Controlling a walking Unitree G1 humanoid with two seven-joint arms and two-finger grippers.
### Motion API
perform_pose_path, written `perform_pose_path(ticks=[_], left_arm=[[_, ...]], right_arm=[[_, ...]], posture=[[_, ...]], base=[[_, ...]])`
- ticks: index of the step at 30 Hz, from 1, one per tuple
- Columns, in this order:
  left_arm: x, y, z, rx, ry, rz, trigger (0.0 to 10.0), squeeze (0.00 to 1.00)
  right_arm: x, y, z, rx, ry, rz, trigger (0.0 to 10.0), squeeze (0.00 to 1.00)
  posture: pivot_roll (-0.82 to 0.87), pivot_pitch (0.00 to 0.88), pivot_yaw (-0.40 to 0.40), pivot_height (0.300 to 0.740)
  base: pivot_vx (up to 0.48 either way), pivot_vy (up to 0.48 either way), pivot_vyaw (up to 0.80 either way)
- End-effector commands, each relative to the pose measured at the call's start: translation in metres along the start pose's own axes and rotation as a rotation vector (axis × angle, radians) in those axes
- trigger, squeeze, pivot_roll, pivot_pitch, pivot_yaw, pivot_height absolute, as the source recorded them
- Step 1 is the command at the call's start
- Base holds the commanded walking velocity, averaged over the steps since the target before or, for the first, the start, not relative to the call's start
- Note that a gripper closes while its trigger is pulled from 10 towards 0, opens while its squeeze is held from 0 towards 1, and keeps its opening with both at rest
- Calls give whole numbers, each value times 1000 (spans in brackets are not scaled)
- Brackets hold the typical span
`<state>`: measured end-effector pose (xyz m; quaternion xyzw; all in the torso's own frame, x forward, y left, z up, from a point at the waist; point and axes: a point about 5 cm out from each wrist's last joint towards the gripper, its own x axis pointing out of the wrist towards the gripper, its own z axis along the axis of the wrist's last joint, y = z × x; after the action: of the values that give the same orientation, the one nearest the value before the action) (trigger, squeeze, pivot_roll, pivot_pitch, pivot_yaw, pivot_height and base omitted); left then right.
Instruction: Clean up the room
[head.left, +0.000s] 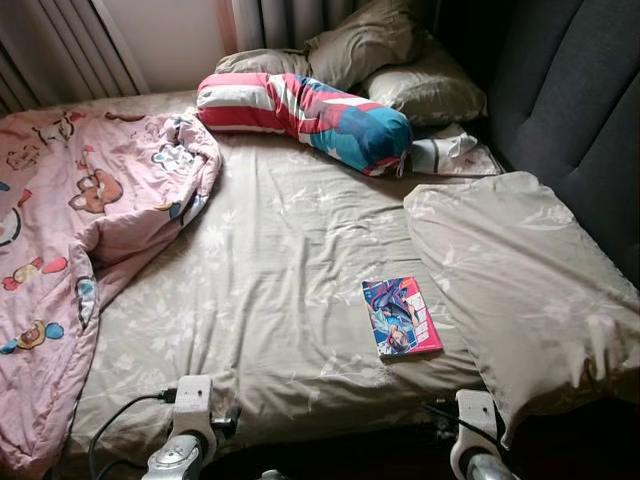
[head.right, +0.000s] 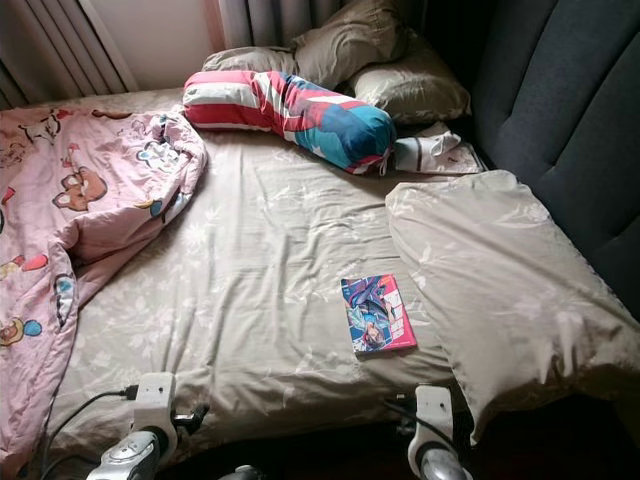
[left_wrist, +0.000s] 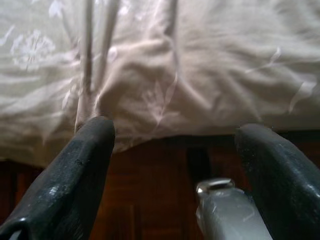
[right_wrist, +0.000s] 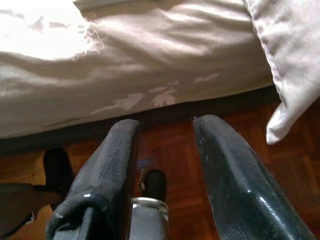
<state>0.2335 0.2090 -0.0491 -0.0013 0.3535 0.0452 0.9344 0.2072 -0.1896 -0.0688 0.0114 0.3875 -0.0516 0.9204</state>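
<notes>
Book (head.left: 401, 317) flat on bed sheet (head.left: 270, 290), beside pillow (head.left: 520, 290).

A book (head.right: 378, 314) lies on the beige sheet (head.right: 260, 270) at lower centre. A pink quilt (head.right: 70, 230) bunches at left, a striped bolster (head.right: 290, 112) at top, a pillow (head.right: 500, 290) at right.

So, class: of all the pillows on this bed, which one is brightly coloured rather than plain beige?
The long bolster pillow lying across the head of the bed: red, white and blue-patterned, while the flat pillow and the stacked ones are beige.
</notes>
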Motion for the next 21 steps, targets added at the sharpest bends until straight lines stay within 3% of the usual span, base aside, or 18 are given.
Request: perform_pose_path(ticks=[1, 7, 12, 21], left_arm=[[-3, 4, -12, -30, 44, 23, 10000, 0], [-5, 10, -20, -69, 74, 48, 10000, 0], [-6, 11, -23, -72, 90, 47, 10000, 0], [-6, 11, -23, -65, 88, 38, 10000, 0]], right_arm=[[-2, -2, -8, -23, 22, -20, 10000, 0], [-3, 3, -11, -5, 40, -4, 10000, 0], [-3, 3, -14, 19, 50, -28, 10000, 0], [-7, 1, -25, -6, 84, -16, 10000, 0]], posture=[[-11, 161, 64, 740], [-11, 172, 66, 740], [-8, 177, 66, 740], [-2, 182, 60, 740]], base=[[0, 0, 750], [0, 0, 754], [0, 0, 0], [0, 292, 0]])
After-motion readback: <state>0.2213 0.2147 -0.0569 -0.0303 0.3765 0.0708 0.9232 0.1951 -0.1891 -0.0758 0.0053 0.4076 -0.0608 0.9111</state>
